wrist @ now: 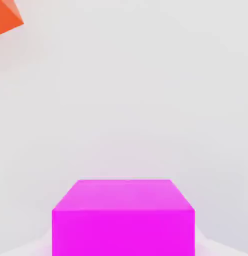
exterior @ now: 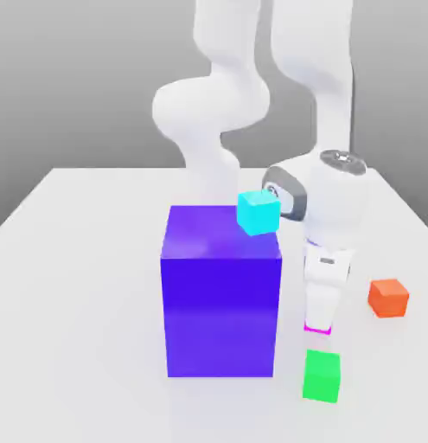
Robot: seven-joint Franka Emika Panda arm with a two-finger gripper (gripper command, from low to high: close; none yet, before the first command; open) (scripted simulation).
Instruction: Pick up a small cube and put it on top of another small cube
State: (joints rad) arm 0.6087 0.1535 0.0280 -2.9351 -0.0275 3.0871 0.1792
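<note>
The small cube (exterior: 317, 330) is magenta and rests on the white table; only a thin strip of it shows under my hand. In the hand view the small cube (wrist: 123, 220) looms very close. My gripper (exterior: 318, 324) points straight down and is shut on it. Another small cube (exterior: 322, 375), bright green, sits on the table just in front of my gripper, a short gap away from the magenta one.
A big blue-purple block (exterior: 221, 294) stands close to the exterior view's left of my hand, with a cyan cube (exterior: 258, 213) on its back right corner. An orange cube (exterior: 388, 298) (wrist: 5, 20) lies to the exterior view's right. The white table (exterior: 79, 285) spreads around.
</note>
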